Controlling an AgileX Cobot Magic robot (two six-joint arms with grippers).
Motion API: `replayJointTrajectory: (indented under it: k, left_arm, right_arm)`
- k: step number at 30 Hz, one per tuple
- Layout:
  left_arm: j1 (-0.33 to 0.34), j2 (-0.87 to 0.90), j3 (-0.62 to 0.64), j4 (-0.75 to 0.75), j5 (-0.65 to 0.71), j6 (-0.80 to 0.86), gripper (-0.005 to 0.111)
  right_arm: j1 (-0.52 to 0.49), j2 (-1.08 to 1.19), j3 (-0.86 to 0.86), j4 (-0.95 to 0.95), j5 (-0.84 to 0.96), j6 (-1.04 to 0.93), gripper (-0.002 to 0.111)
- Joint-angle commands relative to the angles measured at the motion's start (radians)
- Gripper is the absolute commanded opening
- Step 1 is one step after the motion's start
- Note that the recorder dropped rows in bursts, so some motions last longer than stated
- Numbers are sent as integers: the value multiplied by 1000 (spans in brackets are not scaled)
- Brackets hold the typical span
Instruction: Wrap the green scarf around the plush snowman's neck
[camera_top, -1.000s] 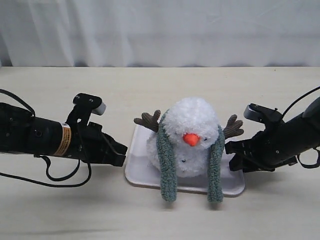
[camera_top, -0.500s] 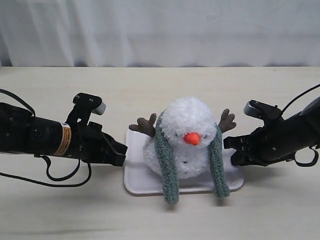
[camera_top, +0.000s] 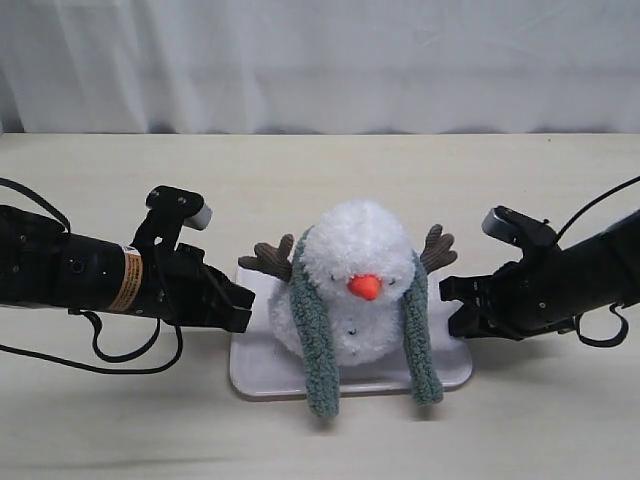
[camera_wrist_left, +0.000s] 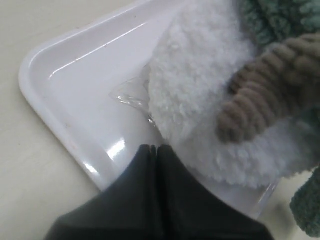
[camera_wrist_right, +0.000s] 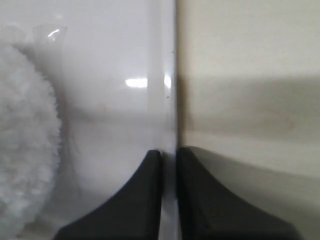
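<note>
The plush snowman (camera_top: 355, 250) sits on a white tray (camera_top: 255, 372) at the middle of the bench (camera_top: 320, 170). The green scarf (camera_top: 318, 345) drapes behind its head. Both scarf ends hang down the front, uncrossed, either side of the orange nose (camera_top: 365, 288), reaching past the tray's near rim. The left fingers (camera_wrist_left: 145, 195) are pressed together, tips over the tray's edge beside the white body. The right fingers (camera_wrist_right: 147, 200) pinch the tray's opposite rim.

right claw (camera_wrist_right: 169, 156) pinching tray rim (camera_wrist_right: 169, 75), plush snowman (camera_wrist_right: 25, 145)
</note>
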Motion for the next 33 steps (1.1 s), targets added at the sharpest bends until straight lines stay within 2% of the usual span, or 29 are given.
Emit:
replayJointTrajectory:
  k: [1, 9, 21, 24, 29, 33]
  left_arm:
    - [5, 2, 2, -7, -2, 2, 0]
    - [5, 2, 2, -7, 1, 9, 0]
    - [5, 2, 2, -11, 1, 17, 0]
    - [5, 2, 2, -11, 1, 17, 0]
    - [5, 2, 2, -11, 3, 17, 0]
    - [5, 2, 2, -11, 3, 17, 0]
  right_arm:
    - [-3, -1, 11, 59, -66, -52, 4]
    - [-3, -1, 18, 303, -57, -242, 4]
    - [-3, -1, 18, 266, -53, -237, 5]
    - [-3, -1, 18, 241, -46, -237, 17]
    - [-3, -1, 18, 216, -36, -237, 48]
    - [-3, -6, 18, 197, -36, -229, 63]
